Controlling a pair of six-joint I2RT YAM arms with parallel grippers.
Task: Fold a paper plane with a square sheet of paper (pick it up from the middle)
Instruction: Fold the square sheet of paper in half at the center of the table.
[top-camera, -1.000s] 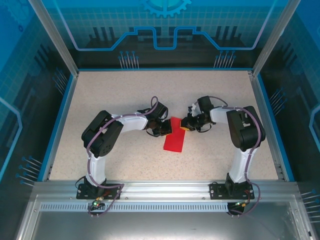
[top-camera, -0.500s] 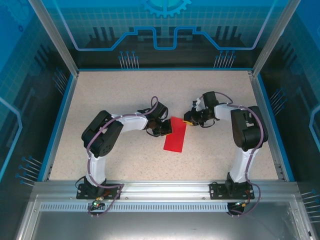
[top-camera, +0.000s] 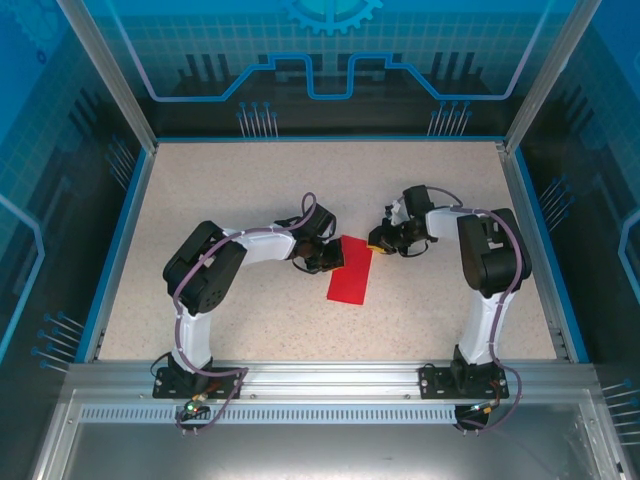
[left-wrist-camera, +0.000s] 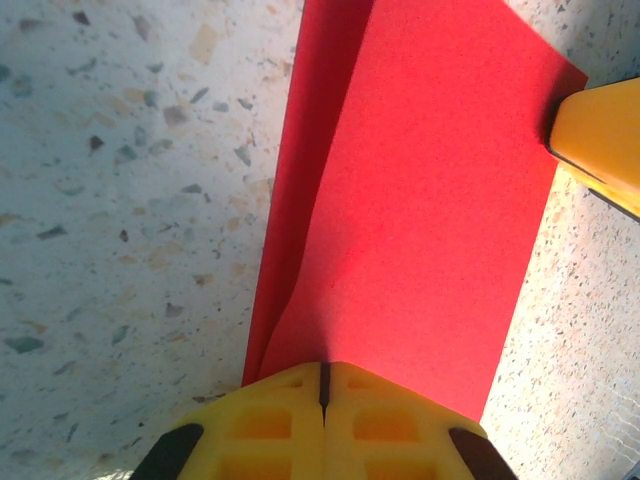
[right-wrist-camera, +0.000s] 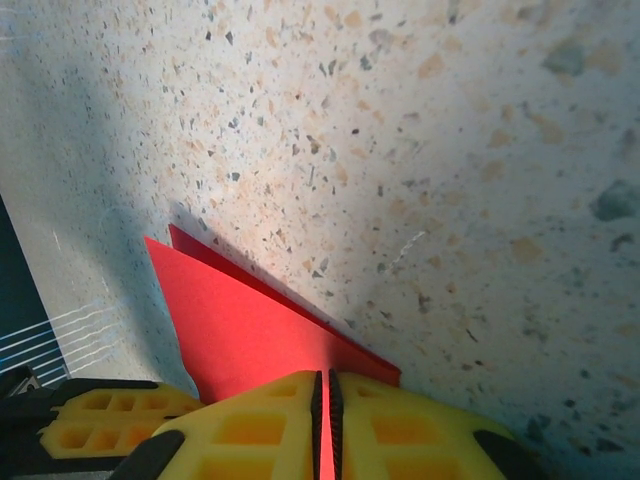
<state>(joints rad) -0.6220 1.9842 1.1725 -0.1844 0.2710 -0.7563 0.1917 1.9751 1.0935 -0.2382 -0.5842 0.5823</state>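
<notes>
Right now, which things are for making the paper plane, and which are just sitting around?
For the job: red paper, folded over; left gripper and right gripper, both on it.
Just there: speckled table; blue walls.

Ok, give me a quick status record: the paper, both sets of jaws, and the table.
paper: red, folded into a long rectangle, lying mid-table
layers: two, the top one slightly lifted along one long edge
left jaws: shut, tips on the paper's left long edge
right jaws: slightly open on the paper's far right corner
table: speckled beige, blue rim
</notes>
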